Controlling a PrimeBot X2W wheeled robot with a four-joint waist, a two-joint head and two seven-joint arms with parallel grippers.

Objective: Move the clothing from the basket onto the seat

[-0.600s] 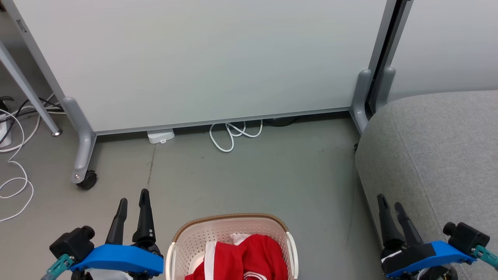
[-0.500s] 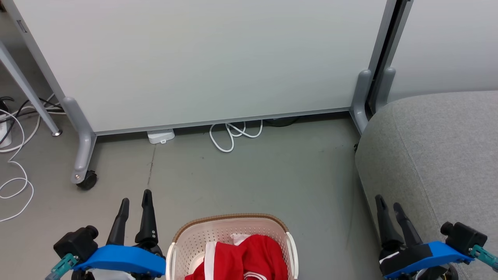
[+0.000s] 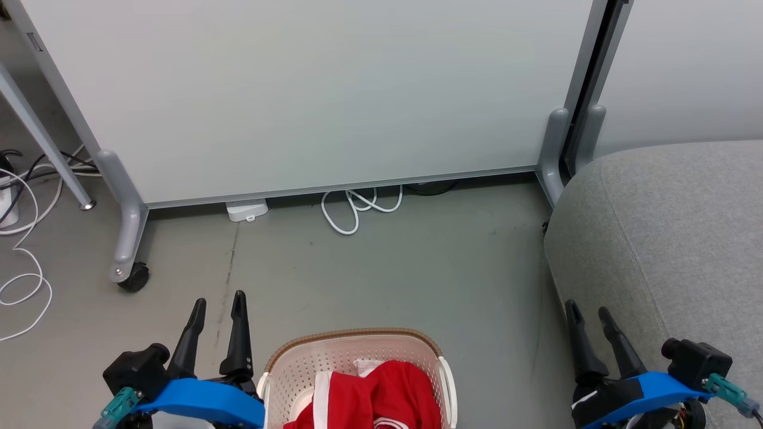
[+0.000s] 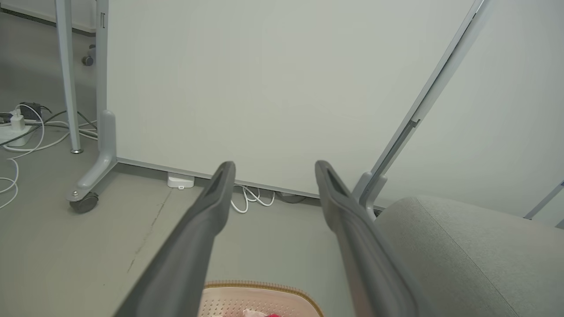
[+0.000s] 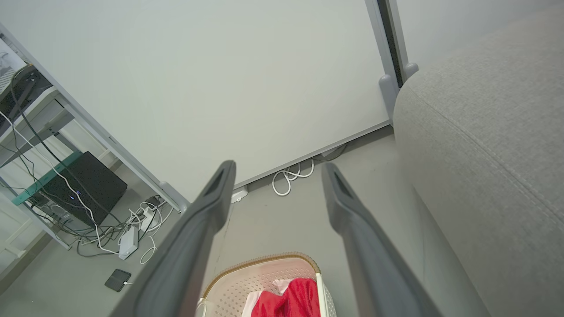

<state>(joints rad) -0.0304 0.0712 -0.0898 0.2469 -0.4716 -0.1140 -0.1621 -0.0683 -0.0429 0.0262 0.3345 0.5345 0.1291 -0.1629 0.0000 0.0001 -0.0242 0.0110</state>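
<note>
The cream basket (image 3: 298, 357) with a brown rim stands on the floor at the bottom middle, red clothing (image 3: 387, 396) with white trim bunched inside it. The basket (image 5: 269, 264) and clothing (image 5: 291, 301) also lie low in the right wrist view, and the basket rim (image 4: 260, 288) peeks in at the bottom of the left wrist view. My left gripper (image 3: 218, 304) hangs open just left of the basket, holding nothing. My right gripper (image 3: 589, 311) is open and empty beside the front of the grey seat (image 3: 673, 238).
A white partition panel (image 3: 310, 89) on castor feet (image 3: 132, 275) closes off the far side. White cables (image 3: 357, 205) lie at its base, more cables (image 3: 18, 238) at the left. Bare grey floor (image 3: 387, 268) stretches between basket and panel.
Both grippers have moved slightly toward each other in the head view, the left one shifting right, closer to the basket. Basket and clothing have stayed put.
</note>
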